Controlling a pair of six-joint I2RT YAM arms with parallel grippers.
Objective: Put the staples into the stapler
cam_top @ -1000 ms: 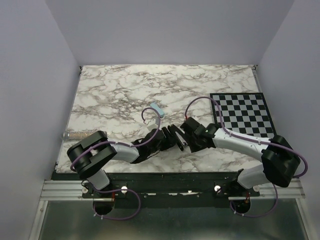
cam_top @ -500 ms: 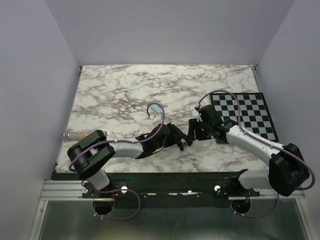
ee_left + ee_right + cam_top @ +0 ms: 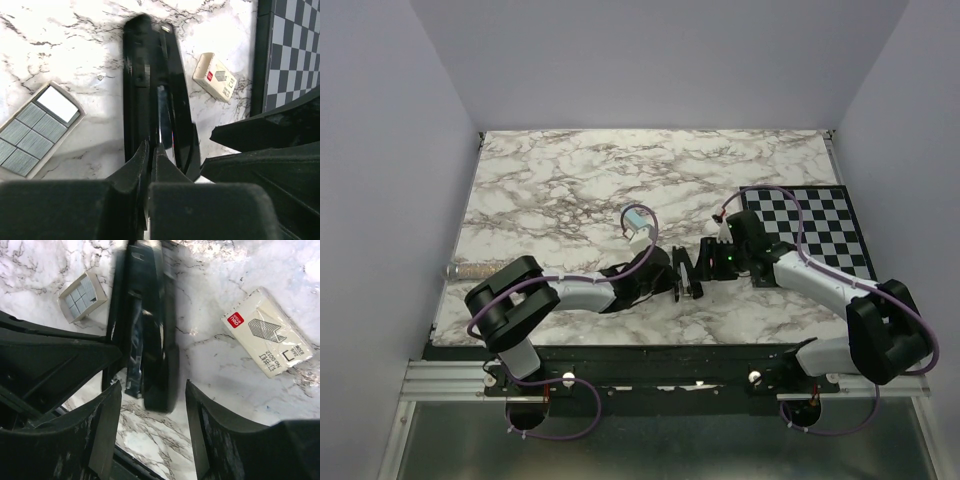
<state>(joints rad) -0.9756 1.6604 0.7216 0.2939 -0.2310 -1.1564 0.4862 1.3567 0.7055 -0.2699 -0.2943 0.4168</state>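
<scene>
The black stapler (image 3: 150, 75) lies on the marble table between my two grippers (image 3: 686, 276), opened out, with a narrow silvery channel (image 3: 160, 107) showing. At its near end, a thin part of it is held in my shut left gripper (image 3: 152, 151). My right gripper (image 3: 152, 387) stands open at the stapler's right side, not touching it. Grey staples (image 3: 30, 130) sit as several blocks in a small open tray, left of the stapler in the left wrist view and at upper left (image 3: 82, 294) in the right wrist view.
A white staple box (image 3: 216, 77) lies right of the stapler, also seen in the right wrist view (image 3: 267, 332). A black-and-white checkered mat (image 3: 805, 230) covers the table's right side. A grey cylinder (image 3: 470, 270) rests at the left edge. Purple cables loop above both arms.
The left gripper reached right and closed on the stapler's end. The right gripper swung out toward the mat, then came back to the stapler with its jaws wider apart.
</scene>
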